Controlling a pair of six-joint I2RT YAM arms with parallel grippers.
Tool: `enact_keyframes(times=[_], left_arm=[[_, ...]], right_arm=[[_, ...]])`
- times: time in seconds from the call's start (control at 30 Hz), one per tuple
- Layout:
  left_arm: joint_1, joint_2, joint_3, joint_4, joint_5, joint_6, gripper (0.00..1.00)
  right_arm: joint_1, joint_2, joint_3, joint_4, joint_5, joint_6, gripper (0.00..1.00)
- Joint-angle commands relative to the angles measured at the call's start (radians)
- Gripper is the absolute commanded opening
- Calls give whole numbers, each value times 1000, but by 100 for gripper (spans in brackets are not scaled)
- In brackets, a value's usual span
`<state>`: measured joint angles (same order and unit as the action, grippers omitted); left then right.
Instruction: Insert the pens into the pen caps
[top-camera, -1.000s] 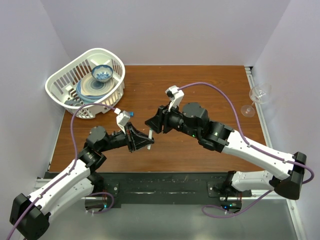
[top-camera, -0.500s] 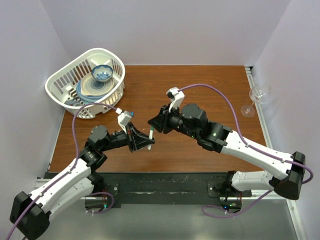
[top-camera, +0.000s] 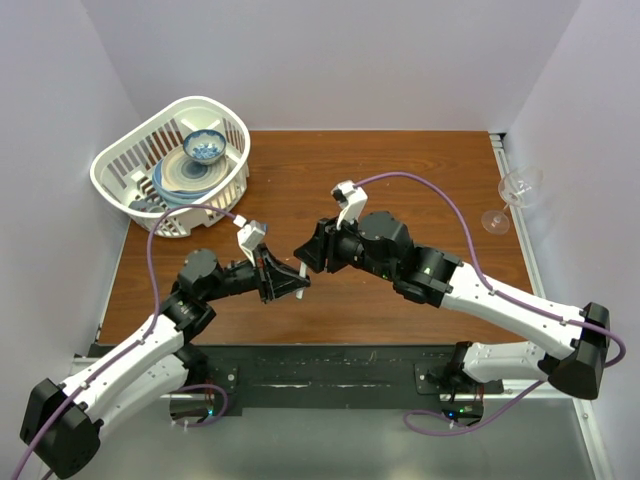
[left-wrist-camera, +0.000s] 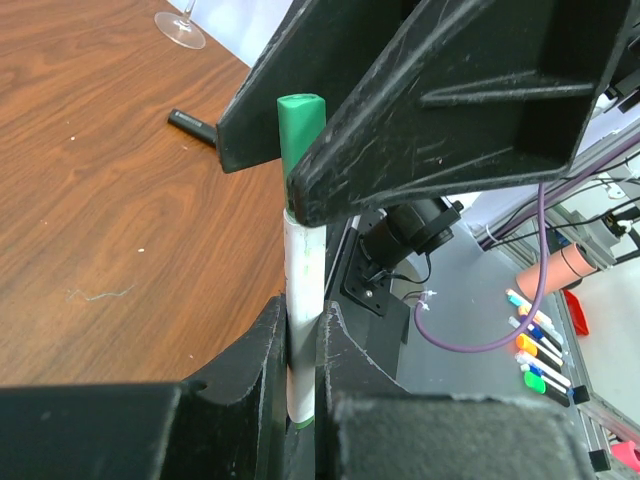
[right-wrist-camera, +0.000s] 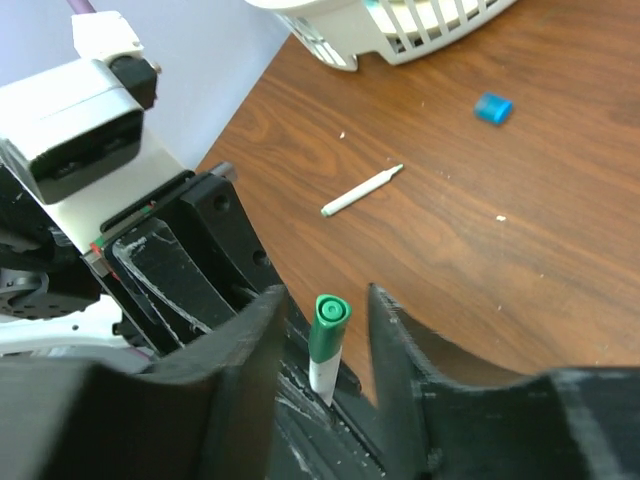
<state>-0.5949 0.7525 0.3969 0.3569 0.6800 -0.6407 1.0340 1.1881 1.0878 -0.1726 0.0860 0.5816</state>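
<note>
My left gripper (left-wrist-camera: 300, 312) is shut on a white pen (left-wrist-camera: 303, 270) and holds it upright above the table. A green pen cap (left-wrist-camera: 300, 118) sits on the pen's top end. My right gripper (right-wrist-camera: 325, 292) is open, one finger on each side of the green cap (right-wrist-camera: 328, 322), with a gap on both sides. From above, the two grippers meet at mid-table, left gripper (top-camera: 290, 284) and right gripper (top-camera: 306, 250). A second white pen (right-wrist-camera: 362, 190) lies bare on the wood. A blue pen cap (right-wrist-camera: 492, 107) lies beyond it.
A white basket (top-camera: 120, 185) with a bowl and plates stands at the back left. A wine glass (top-camera: 515, 192) stands at the table's right edge. A short black piece (left-wrist-camera: 190, 122) lies on the wood. Purple cables loop over both arms.
The right gripper has shifted slightly toward the near edge, still at the pen's top. The left gripper keeps its hold on the pen and has hardly moved.
</note>
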Motion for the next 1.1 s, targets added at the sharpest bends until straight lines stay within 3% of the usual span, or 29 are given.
enact_keyframes(times=[0.0, 0.77, 0.9, 1.07], left_arm=[[3, -13, 31, 56, 13, 26, 0], [3, -12, 16, 80, 29, 19, 0], [3, -10, 17, 82, 26, 19, 0], [3, -15, 29, 82, -49, 24, 0]], right_arm=[[3, -38, 30, -30, 20, -11, 48], [3, -16, 69, -1, -3, -6, 42], [3, -12, 63, -5, -9, -6, 31], [5, -10, 6, 7, -80, 21, 0]])
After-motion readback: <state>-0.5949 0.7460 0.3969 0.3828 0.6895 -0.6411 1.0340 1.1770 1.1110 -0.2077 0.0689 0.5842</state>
